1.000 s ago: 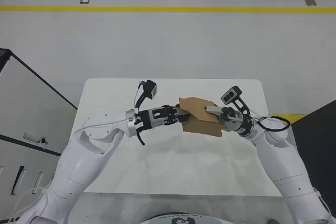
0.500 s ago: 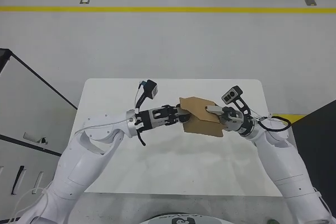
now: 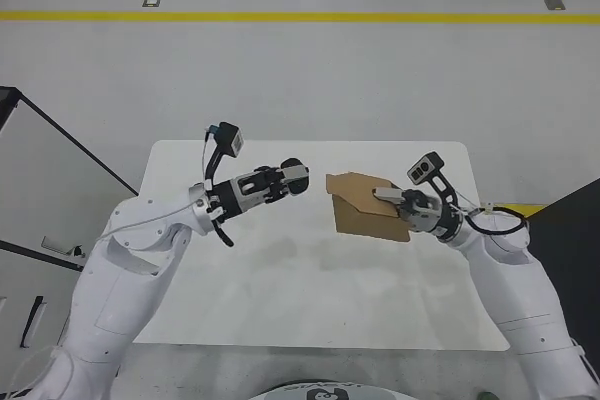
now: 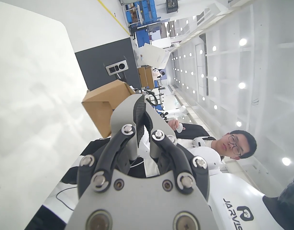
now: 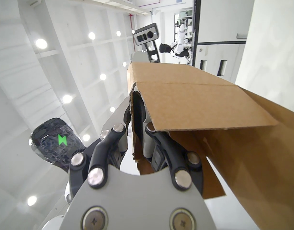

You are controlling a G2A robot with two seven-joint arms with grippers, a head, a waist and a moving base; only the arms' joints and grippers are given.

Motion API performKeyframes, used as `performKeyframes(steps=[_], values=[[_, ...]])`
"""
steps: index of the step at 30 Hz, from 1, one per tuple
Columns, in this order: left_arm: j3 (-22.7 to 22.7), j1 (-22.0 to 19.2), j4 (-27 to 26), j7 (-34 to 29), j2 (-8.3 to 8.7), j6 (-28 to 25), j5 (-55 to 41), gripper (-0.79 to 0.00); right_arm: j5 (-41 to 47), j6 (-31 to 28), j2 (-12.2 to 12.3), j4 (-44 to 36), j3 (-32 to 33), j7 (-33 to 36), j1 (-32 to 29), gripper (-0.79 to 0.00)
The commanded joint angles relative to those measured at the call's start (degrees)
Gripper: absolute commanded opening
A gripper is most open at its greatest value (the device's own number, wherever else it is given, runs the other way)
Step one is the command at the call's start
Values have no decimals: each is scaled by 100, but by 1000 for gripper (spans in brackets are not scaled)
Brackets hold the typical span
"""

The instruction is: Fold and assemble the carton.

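Seemingly mid-assembly: brown corrugated cardboard carton (image 3: 363, 208) held right of centre in the top view, over the white rectangular table (image 3: 280, 300), part-opened with one flap hanging loose. Pinched at a panel edge by the right gripper (image 3: 388, 195), one finger on either side of the card. Left gripper (image 3: 298, 172) still moving, upper centre-left, clear of the carton, fingers pressed together on nothing. Next, probably: spread those fingers, approach the free flap, crease it inward against the right-hand hold. Broad bare tabletop toward lower left; table's right and far edges close by.
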Motion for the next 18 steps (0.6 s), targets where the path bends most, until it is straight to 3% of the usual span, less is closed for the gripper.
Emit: performKeyframes(steps=[1,8,18], values=[[52,-40,-66,-44,4,20,124,-785,-179,14,13,-45,0,-33,-13,-785],[438,-314,-33,-124,-23,47,481,-785,-657,1,55,-235,-11,-124,-74,-785],[643,-403,176,-109,-54,54,385,-785,-173,-223,56,-276,81,-43,-165,-785]])
